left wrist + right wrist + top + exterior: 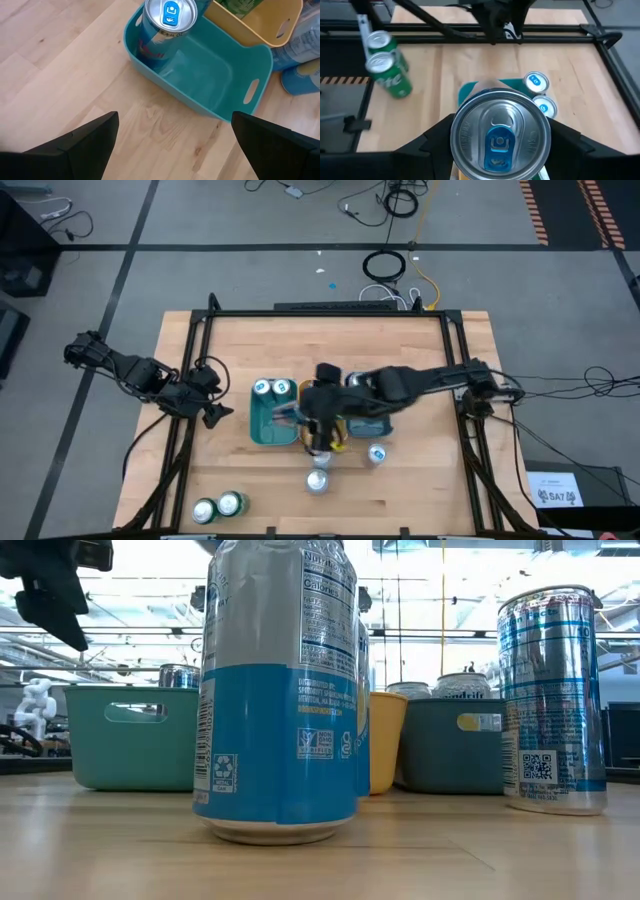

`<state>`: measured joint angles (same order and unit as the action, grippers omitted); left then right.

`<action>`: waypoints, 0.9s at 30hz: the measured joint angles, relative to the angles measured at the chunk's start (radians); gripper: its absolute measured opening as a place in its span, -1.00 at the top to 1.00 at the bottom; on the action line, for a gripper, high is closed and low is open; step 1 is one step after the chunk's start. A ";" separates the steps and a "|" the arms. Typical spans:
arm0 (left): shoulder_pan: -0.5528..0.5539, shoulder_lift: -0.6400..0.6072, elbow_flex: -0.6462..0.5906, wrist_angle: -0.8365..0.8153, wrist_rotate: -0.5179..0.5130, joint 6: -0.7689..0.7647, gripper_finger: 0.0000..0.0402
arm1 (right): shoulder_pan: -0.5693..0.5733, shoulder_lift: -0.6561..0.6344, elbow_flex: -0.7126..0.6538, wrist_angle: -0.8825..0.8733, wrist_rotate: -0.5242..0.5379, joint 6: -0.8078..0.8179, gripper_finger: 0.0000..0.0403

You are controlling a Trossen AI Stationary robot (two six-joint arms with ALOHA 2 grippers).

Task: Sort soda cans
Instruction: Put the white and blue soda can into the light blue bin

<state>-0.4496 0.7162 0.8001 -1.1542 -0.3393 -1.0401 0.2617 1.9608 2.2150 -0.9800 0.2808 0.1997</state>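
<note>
Pale wooden tabletop (420, 360) carries three trays mid-table; the right gripper (500, 150), jaws clamped around a blue-tabbed soda can (500, 137), hangs at the teal tray's (270, 425) right end. Best to centre it over the matching tray, lower upright, then release. The left gripper (172, 137) waits, jaws wide, left of that tray.

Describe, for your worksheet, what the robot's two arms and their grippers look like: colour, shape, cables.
Both arms are dark, jointed and slim. The left gripper ends in two black, wedge-shaped fingers. The right gripper has matching flat black fingers. Thin black cables trail near each arm's base. No markings are readable.
</note>
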 joint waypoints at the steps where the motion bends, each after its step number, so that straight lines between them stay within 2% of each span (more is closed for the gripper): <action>1: 0.000 0.000 0.000 -0.003 0.000 0.000 -0.97 | -0.014 0.016 0.000 0.019 -0.018 -0.001 -0.09; 11: 0.000 0.000 0.000 -0.007 0.000 0.009 -0.97 | -0.097 0.126 0.000 0.074 -0.131 0.037 -0.09; 27: 0.000 0.000 0.000 -0.007 0.002 0.006 -0.97 | -0.163 0.277 -0.001 0.002 -0.151 0.050 -0.09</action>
<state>-0.4496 0.7162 0.8001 -1.1607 -0.3378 -1.0336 0.0983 2.2380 2.2143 -0.9778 0.1294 0.2494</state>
